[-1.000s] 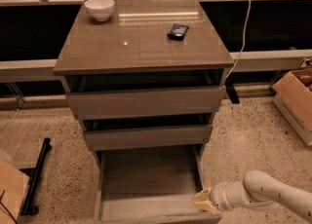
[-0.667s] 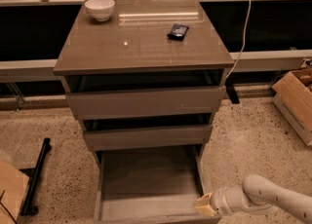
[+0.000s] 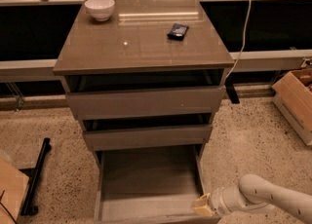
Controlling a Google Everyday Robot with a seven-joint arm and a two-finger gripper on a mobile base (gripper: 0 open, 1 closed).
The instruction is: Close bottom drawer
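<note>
Grey-brown bottom drawer [image 3: 146, 184] is pulled far out at the cabinet [image 3: 141, 47] base. Gripper [image 3: 202, 205] sits low at its front right corner, at the edge. Can't tell its grip state. White bowl [image 3: 100, 8] on top.

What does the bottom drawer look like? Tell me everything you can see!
The bottom drawer is grey-brown, wood-looking and the lowest of three. It is pulled far out, low by the floor, showing a deep, plain, empty box. The gripper is at its front right corner, seemingly touching it.
</note>
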